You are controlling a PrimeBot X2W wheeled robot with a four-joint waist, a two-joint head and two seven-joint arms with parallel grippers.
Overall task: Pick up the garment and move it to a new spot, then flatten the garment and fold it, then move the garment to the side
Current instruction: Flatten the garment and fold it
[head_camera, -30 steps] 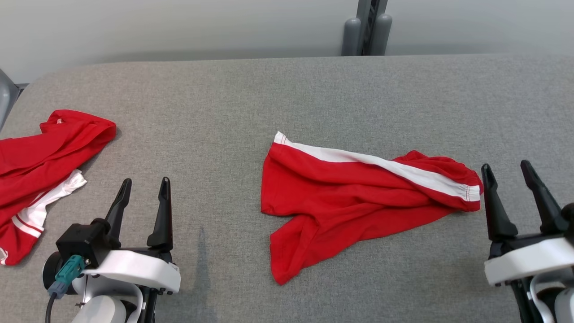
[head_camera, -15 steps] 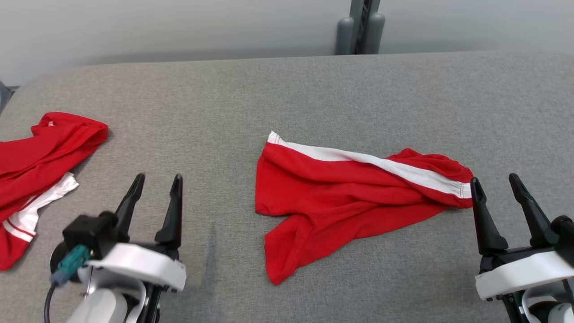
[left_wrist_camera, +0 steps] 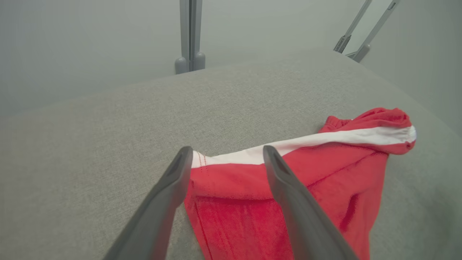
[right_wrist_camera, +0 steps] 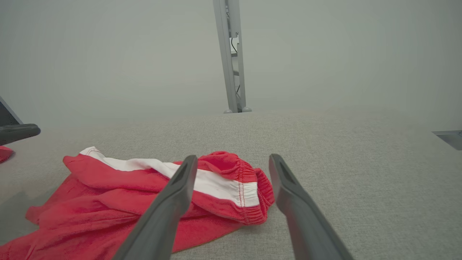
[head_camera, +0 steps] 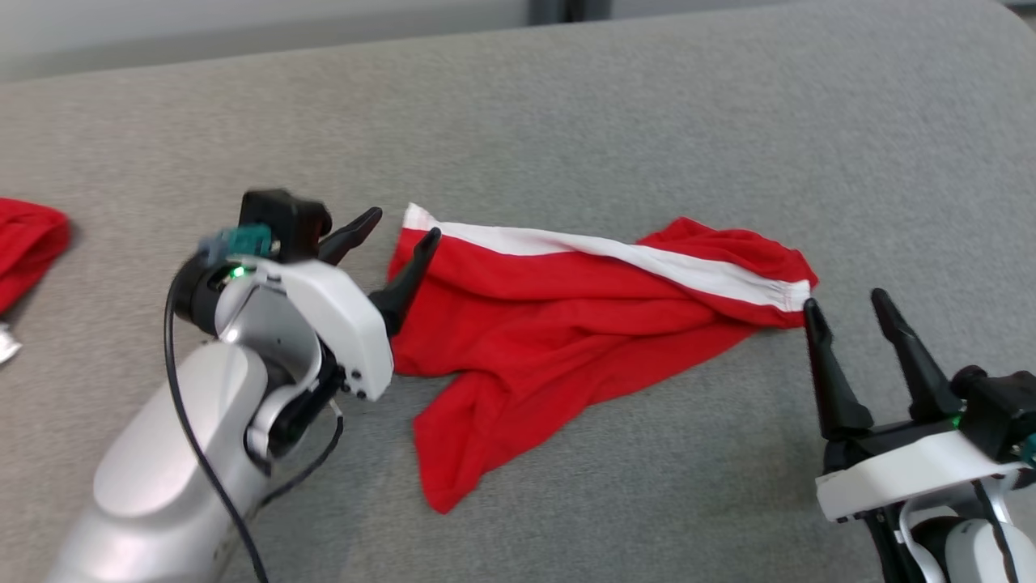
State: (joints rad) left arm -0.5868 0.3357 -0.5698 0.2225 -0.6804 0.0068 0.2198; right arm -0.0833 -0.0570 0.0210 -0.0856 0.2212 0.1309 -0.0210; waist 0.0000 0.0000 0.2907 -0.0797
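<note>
The garment [head_camera: 566, 324] is a pair of red shorts with a white side stripe, lying crumpled in the middle of the grey table [head_camera: 647, 121]. My left gripper [head_camera: 407, 223] is open and hovers at the garment's far left corner, where the white stripe ends. In the left wrist view that corner of the garment [left_wrist_camera: 306, 169] lies between the spread fingers of the left gripper [left_wrist_camera: 227, 150]. My right gripper [head_camera: 843, 300] is open just off the elastic waistband at the garment's right end. The right wrist view shows the bunched waistband of the garment [right_wrist_camera: 126, 195] in front of the right gripper [right_wrist_camera: 233, 158].
A second red garment [head_camera: 24, 243] lies at the table's far left edge. A grey post [left_wrist_camera: 190, 36] stands behind the table against a pale wall. Bare grey cloth surface stretches beyond and to the right of the shorts.
The camera has tilted and turned, shifting the whole picture. My left arm has reached forward and right, from the near left of the table to the garment's left corner. Both grippers stay open.
</note>
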